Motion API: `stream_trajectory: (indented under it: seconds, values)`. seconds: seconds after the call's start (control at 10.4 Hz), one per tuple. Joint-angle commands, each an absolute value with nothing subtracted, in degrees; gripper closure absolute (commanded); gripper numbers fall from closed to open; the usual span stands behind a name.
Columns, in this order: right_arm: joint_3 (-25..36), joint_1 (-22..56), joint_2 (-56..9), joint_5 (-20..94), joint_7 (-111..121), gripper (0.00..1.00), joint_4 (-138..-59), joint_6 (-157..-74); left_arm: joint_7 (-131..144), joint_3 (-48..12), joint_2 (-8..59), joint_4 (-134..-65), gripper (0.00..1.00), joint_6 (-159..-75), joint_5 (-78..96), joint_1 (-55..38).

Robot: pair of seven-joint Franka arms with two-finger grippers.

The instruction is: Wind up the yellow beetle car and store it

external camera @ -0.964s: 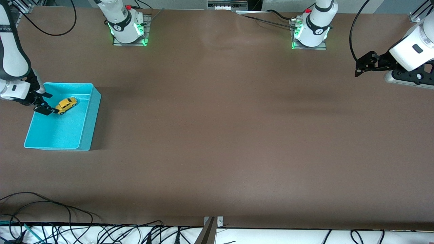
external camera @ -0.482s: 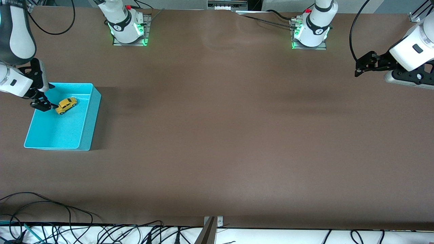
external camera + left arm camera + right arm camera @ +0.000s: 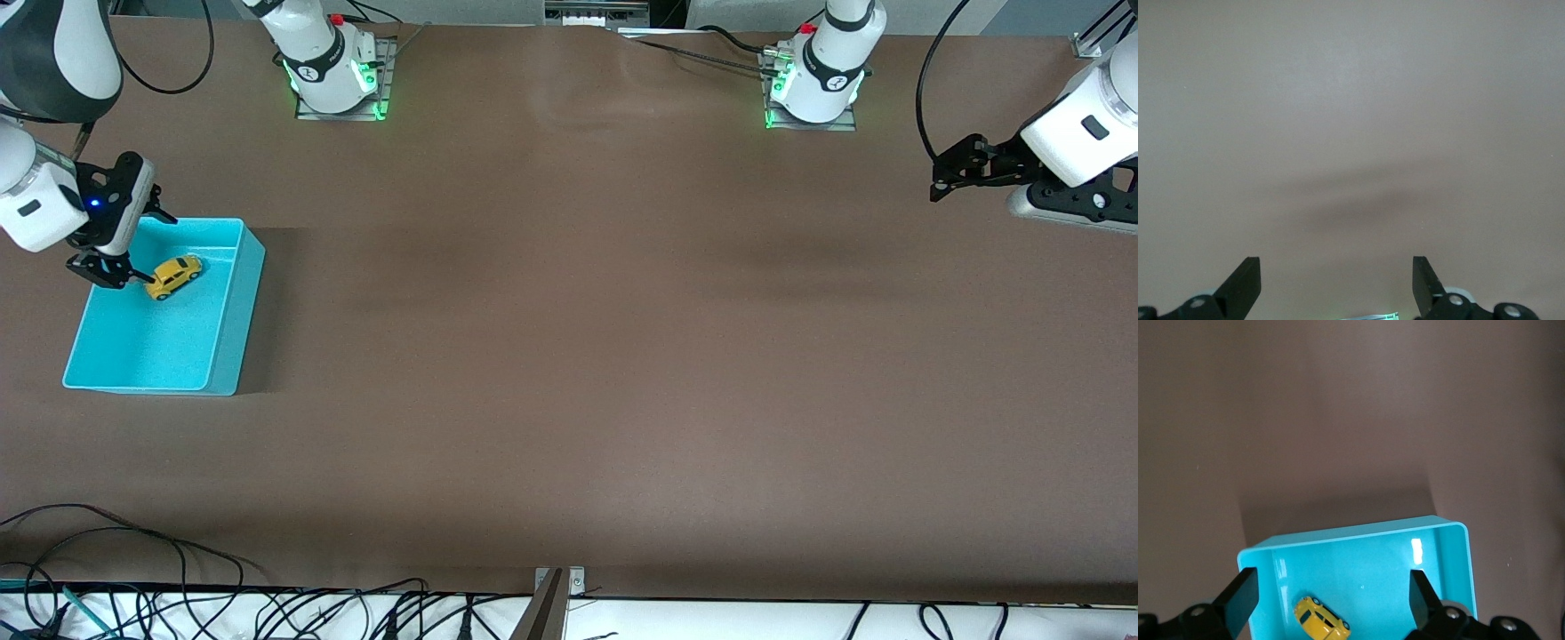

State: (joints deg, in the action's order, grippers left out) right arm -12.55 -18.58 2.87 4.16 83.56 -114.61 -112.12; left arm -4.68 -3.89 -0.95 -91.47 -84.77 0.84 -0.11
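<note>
One yellow beetle car (image 3: 173, 276) on its wheels inside one turquoise bin (image 3: 233, 338) at the right arm's end of the brown bench (image 3: 578, 356), right gripper (image 3: 107, 271) over the bin's edge, jaws spread wide and empty, left gripper (image 3: 944, 178) waiting over bare bench, jaws open and empty, both arms partly cut off by the frame.

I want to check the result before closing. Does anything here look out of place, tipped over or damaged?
Nothing stands out. The yellow beetle car sits upright on its wheels inside the turquoise bin, which stands flat on the table. The right gripper is open above the bin's edge; the left gripper waits open at its own end.
</note>
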Motion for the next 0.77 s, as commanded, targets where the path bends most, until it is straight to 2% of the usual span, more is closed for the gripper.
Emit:
stream_trajectory:
  seconds: [0.0, 0.29, 0.67]
  values:
    - [-8.10, -9.97, 2.72, 4.22, 61.36, 0.00, -110.05, -108.55, -4.22, -3.43, -0.70, -90.62, 0.00, -83.94, 2.46, -0.35]
    - [-8.09, -5.54, 2.81, 3.52, 31.20, 0.00, -106.97, -106.61, -4.31, -3.43, -0.70, -90.62, 0.00, -83.94, 2.55, -0.35]
    - [-8.26, -4.83, 4.91, 1.34, 10.93, 0.00, -105.29, -100.92, -4.31, -3.43, -0.70, -90.62, 0.00, -83.94, 2.55, -0.35]
